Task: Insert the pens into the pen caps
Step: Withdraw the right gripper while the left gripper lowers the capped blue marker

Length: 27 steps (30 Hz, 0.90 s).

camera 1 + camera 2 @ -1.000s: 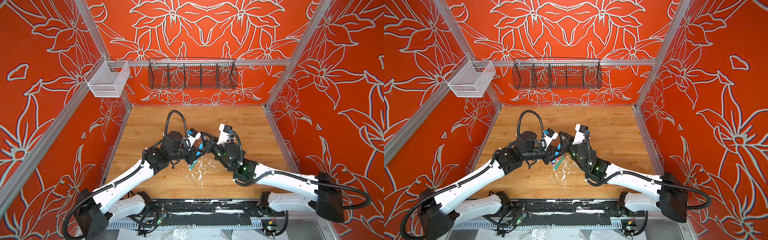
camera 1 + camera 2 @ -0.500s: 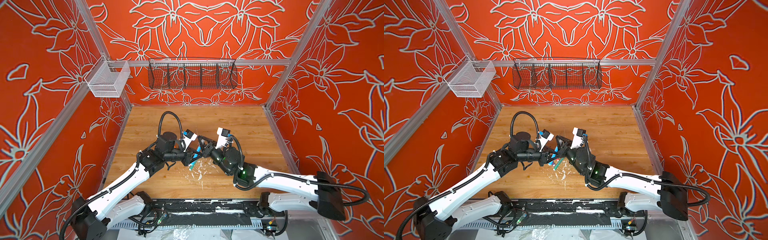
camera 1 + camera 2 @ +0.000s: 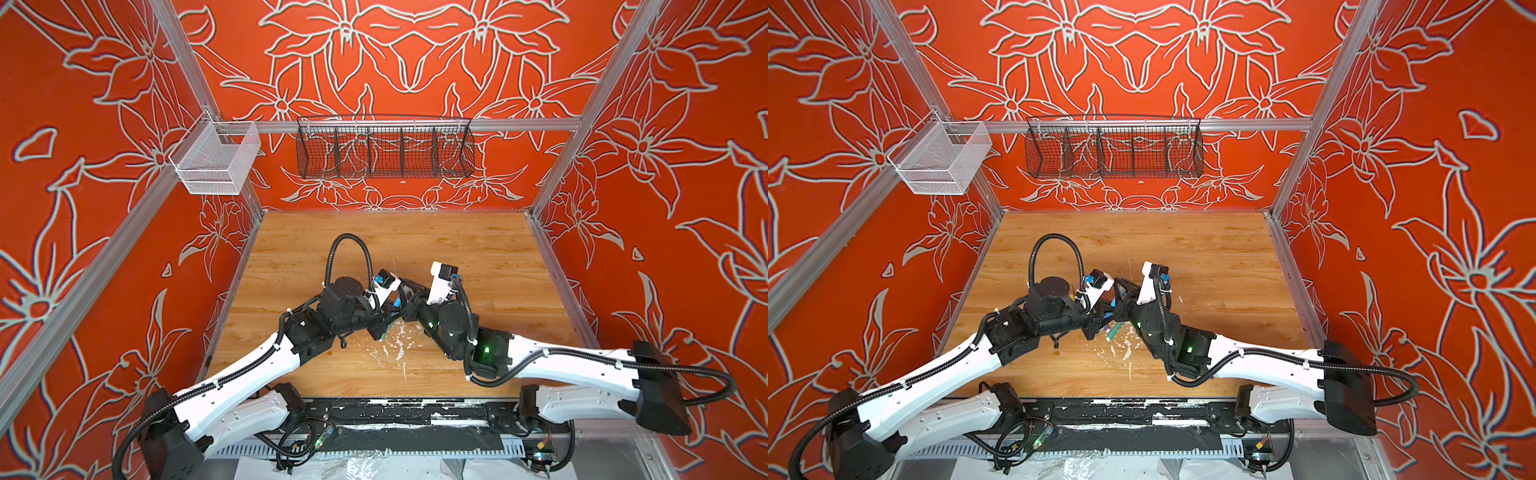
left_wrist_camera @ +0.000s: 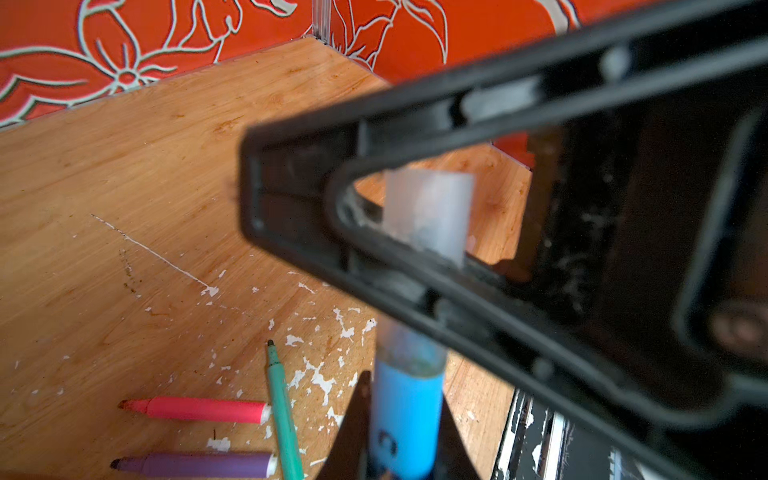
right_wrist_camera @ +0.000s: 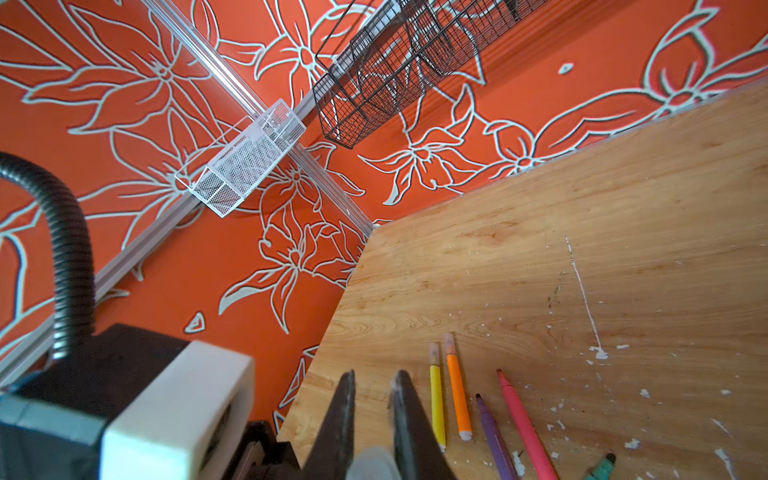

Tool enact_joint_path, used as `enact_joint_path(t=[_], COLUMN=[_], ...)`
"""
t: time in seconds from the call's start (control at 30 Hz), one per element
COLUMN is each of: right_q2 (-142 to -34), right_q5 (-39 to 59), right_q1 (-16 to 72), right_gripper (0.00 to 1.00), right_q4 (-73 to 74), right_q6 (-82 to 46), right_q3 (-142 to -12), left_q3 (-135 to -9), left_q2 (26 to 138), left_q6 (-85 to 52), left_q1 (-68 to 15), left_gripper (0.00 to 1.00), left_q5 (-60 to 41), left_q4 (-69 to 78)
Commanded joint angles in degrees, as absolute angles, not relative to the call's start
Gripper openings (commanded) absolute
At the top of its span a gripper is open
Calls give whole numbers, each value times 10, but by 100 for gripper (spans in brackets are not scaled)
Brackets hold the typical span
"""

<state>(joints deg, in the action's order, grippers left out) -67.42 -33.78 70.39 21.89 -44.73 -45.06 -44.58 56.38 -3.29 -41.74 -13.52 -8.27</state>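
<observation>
Turned slightly in place, left pincer (image 4: 405, 419) clamps blue pen (image 4: 405, 409); right pincer (image 5: 374, 399) grips clear cap (image 4: 428, 212), seen only wrist-side.

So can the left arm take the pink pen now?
Probably not yet: the left gripper is shut on the blue pen, with the right gripper holding a pen cap at its tip. The pink pen lies uncovered on the table.
</observation>
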Motion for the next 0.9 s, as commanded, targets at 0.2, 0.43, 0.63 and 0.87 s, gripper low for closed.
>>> enact_joint_path(t=[0.2, 0.43, 0.63, 0.87], right_q2=[-487, -402, -370, -395], right_q5=[-302, -414, -429, -390], right_q1=[681, 563, 442, 296], right_gripper=[52, 67, 76, 76], right_q4=[-79, -120, -24, 35], right_q6=[-345, -251, -165, -204], right_q3=[-436, -381, -264, -176], left_q3=[-435, -399, -344, -346], left_q2=[527, 535, 561, 611], left_q6=[-312, -437, -451, -477], left_q1=[-338, -252, -178, -163], left_gripper=[0, 0, 0, 0], left_q5=[222, 256, 214, 180], left_q4=[-111, -291, -265, -263])
